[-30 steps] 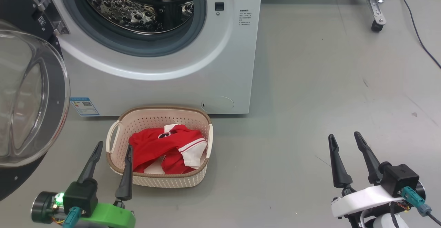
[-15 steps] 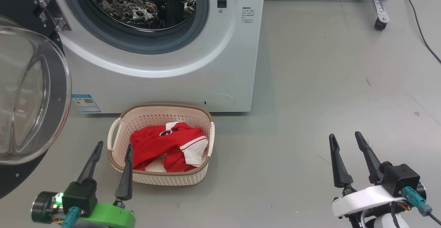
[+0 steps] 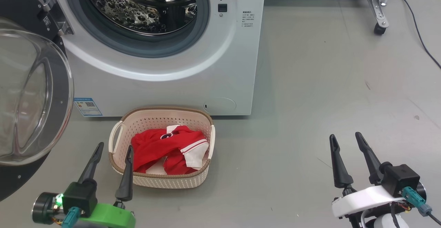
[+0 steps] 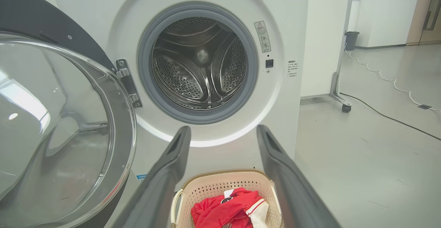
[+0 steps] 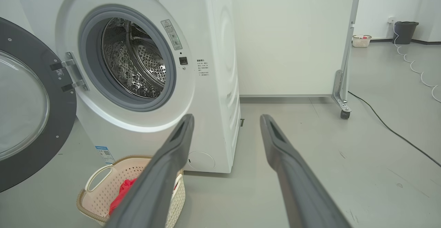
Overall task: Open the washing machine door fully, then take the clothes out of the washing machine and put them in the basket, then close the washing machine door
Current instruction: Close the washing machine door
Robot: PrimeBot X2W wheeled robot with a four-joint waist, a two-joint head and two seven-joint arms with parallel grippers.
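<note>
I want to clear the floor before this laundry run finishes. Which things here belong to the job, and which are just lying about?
Part of the job:
washing machine
door, swung open
clothes, red, lying in the basket

Just lying about:
partition on wheels
bin, dark grey
far basket by the wall

We hold our left gripper and right gripper low, fingers spread wide, pointing forward, both empty.

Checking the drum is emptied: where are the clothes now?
In the head view, the clothes lie in the basket, just before the washing machine, right of the left gripper.
</note>
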